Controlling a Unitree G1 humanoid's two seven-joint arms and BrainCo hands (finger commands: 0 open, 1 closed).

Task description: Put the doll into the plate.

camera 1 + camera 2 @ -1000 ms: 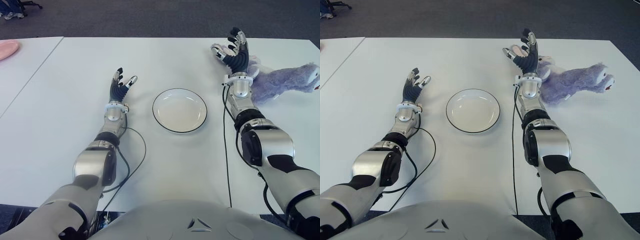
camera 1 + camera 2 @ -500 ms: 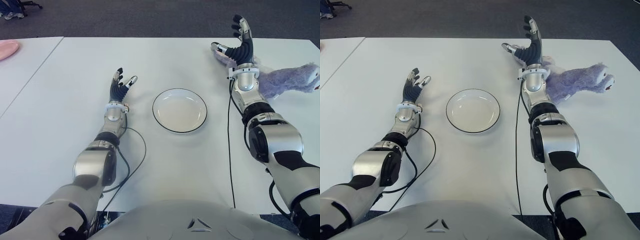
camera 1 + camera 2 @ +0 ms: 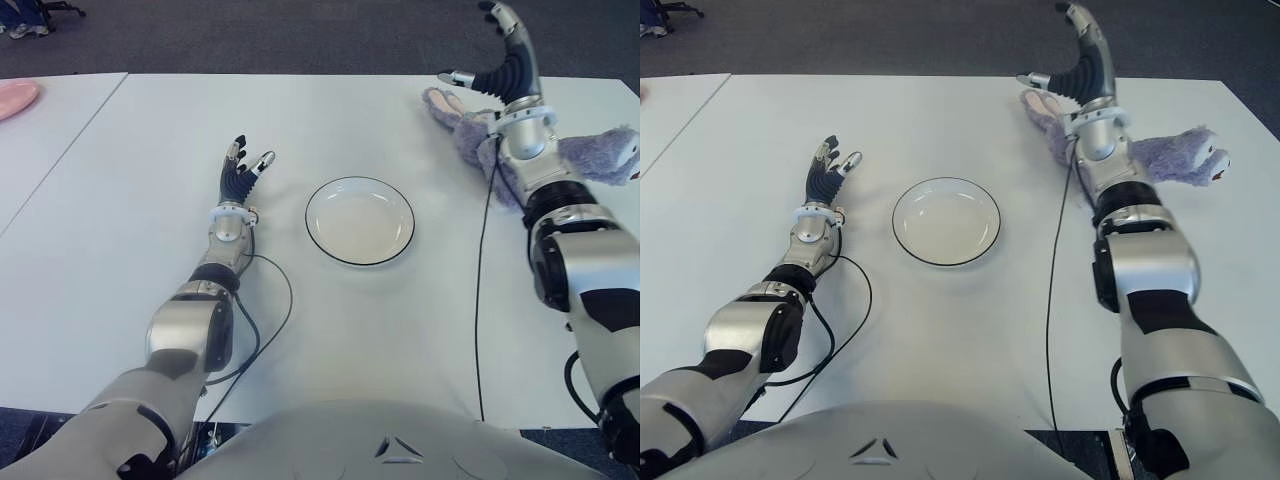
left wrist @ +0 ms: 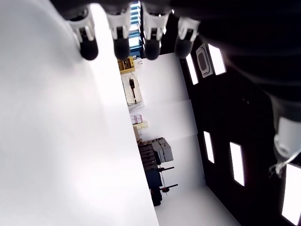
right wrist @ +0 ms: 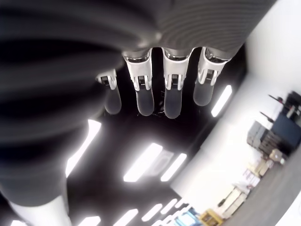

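the white table [image 3: 330, 330] fills the frame; the fluffy purple plush doll [image 3: 1160, 152] lies upper right, looking soft and light, best pinched mid-body. round black-rimmed white plate [image 3: 359, 220] centre. right hand [image 3: 503, 72] above the doll, left hand [image 3: 240, 170] left of plate, both splayed, empty.

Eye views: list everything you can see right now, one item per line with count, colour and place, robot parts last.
doll: one, purple plush, lying far right on the table, partly behind the right forearm.
plate: one, white with dark rim, centre of the table, nothing in it.
table: one, white, in front of the robot.
second table: one, white, to the left.
pink object: one, at the far left edge, cut off by the frame.
cables: two, black, one along each arm.
left robot hand: open, left of the plate.
right robot hand: open, raised above the doll's left end, holding nothing.
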